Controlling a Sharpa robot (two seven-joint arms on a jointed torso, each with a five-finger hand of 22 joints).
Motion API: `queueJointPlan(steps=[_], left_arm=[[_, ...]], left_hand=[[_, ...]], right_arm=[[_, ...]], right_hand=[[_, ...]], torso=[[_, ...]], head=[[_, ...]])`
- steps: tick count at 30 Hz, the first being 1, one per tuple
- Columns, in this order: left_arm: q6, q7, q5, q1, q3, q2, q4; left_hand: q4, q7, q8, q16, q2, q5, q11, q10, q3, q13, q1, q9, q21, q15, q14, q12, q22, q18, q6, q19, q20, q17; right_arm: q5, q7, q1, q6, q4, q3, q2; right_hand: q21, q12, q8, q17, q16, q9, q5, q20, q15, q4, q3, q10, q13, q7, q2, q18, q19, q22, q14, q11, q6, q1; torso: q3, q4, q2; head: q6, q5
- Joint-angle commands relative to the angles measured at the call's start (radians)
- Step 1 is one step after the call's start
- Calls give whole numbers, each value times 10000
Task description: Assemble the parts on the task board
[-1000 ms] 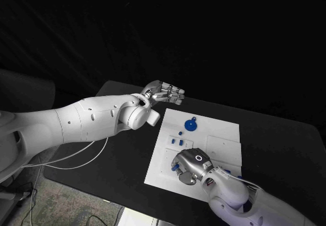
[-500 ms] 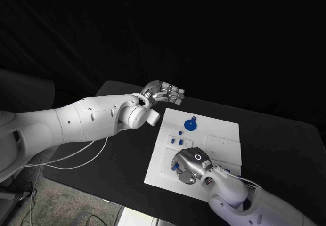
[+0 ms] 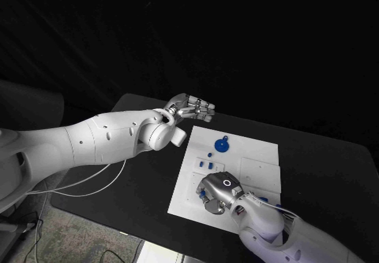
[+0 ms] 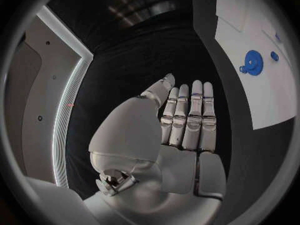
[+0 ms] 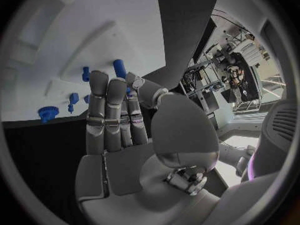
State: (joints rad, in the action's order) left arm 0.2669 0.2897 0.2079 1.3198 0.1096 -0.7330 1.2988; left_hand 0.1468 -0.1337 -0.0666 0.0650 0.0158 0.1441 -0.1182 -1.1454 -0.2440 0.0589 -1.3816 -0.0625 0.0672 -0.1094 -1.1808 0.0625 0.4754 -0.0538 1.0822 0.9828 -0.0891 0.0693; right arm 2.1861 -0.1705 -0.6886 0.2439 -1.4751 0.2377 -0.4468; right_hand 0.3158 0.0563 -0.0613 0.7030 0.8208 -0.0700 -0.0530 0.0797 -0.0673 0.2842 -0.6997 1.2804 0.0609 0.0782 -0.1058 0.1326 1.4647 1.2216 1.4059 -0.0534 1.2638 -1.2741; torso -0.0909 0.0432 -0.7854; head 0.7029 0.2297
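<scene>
The left hand point(image 3: 192, 108) hovers over the bench point(image 3: 142, 109) beyond the task board's point(image 3: 257, 150) far corner, fingers straight, together, holding nothing; it risks little there. The right hand point(image 3: 218, 192) is low over the board's near end, fingers curled over small blue parts point(image 5: 119, 67). Whether it holds one I cannot tell. A careless closing could knock those parts loose. The blue gear point(image 3: 222, 144) lies near the board's far edge, apart.

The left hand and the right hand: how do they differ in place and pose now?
The left hand hangs past the board's far corner, over the black table; the right hand is low over the board's near part, among blue parts. The left has straight fingers and holds nothing; the right has curled fingers and may hold a part.
</scene>
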Motion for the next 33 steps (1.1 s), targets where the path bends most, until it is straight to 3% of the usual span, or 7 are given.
queueJointPlan(steps=[1,25,29,31,33], left_arm=[[-158,39,-43,10,-6,35,7],[-201,-22,-43,10,-5,56,-10],[-204,-32,-43,10,-5,56,-17],[-206,-37,-43,10,-5,54,-20],[-212,-46,-43,10,-5,55,-23]], left_hand=[[-62,2,-11,-25,-30,-30,-30,68,16,-9,-39,-3,55,11,70,-32,-10,-89,-26,72,12,17],[-78,-4,-13,-25,-39,-31,-36,82,20,-9,-24,-3,55,6,80,-32,-83,-91,-21,87,7,18],[-88,-6,-12,-26,-39,-37,-40,94,27,-10,-16,-3,54,1,92,-33,-139,-92,-26,94,2,18],[-88,-6,-12,-26,-39,-37,-40,94,27,-10,-16,-3,54,1,92,-33,-139,-92,-26,94,2,18],[-88,-6,-12,-26,-39,-37,-40,94,27,-10,-16,-3,54,1,92,-33,-139,-92,-26,94,2,18]], right_arm=[[281,-163,31,-488,61,-26,35],[309,-161,30,-663,200,-45,133],[3,42,29,-563,254,-56,132],[-170,145,28,-427,275,-59,122],[-316,235,27,-233,291,-61,110]], right_hand=[[-1,42,-23,20,-36,-2,-55,61,8,-28,-45,1107,36,-21,88,247,355,20,80,313,81,-33],[-56,38,-13,25,-76,13,-169,47,34,-41,15,971,29,25,74,241,328,34,42,274,-46,8],[-172,38,-5,8,-72,52,-705,-61,157,-205,1067,280,5,182,50,225,330,-63,49,133,-675,249],[-270,38,6,-23,-90,71,-820,-159,287,-294,1554,-404,-13,307,-79,245,332,-167,27,-65,-1242,508],[-382,30,4,-65,-124,75,-839,-255,401,-357,2018,-1088,-17,311,-293,294,322,-287,-14,-237,-1638,749]], torso=[[-3,5,-1],[14,-10,-5],[18,-9,-4],[18,-13,-3],[14,-12,-4]], head=[[14,6],[-4,31],[-2,18],[-3,17],[-5,6]])
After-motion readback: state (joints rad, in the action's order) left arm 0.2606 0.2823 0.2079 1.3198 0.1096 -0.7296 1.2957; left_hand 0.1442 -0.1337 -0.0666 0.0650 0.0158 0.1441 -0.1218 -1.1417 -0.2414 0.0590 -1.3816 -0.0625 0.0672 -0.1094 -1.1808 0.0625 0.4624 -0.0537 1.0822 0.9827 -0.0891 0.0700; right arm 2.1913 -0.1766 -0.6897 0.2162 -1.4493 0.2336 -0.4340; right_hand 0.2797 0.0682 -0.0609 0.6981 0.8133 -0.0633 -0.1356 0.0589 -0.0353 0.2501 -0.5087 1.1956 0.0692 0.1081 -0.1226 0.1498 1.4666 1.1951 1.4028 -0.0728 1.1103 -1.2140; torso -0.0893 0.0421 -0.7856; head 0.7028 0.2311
